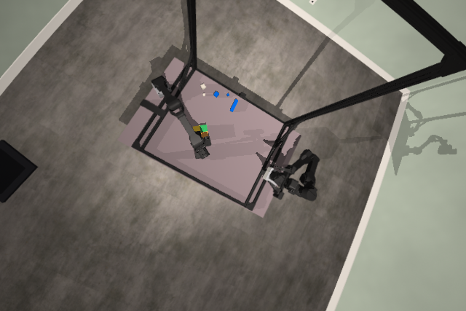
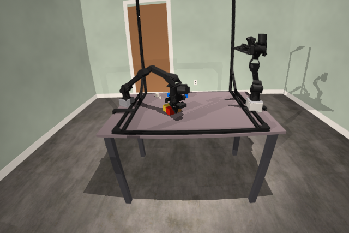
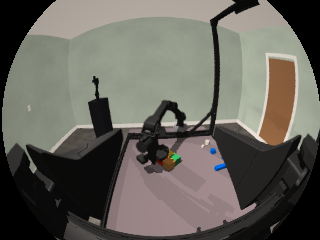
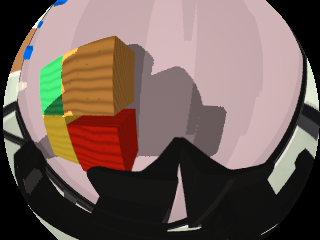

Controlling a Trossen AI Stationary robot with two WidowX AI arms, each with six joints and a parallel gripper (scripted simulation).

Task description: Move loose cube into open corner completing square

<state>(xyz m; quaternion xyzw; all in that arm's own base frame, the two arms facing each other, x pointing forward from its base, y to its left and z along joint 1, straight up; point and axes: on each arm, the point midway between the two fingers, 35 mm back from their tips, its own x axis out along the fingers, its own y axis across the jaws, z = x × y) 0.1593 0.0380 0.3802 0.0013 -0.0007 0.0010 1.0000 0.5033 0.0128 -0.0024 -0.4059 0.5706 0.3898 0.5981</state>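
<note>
Close by, red cube [image 2: 169,111] [image 3: 160,162] [image 4: 100,140], beside right arm's shut jaws.

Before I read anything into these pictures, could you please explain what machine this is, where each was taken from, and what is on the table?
Two black arms share one table. One picture looks down from above, one looks across the room, and each arm's wrist carries a camera for the others. The right arm's fingers are shut beside four wooden cubes: green, orange, yellow and red, grouped two by two. Farther off lie a long blue bar, two smaller blue things and two small white ones. The left arm's fingers are open, up in the air. Neither hand holds anything.
</note>
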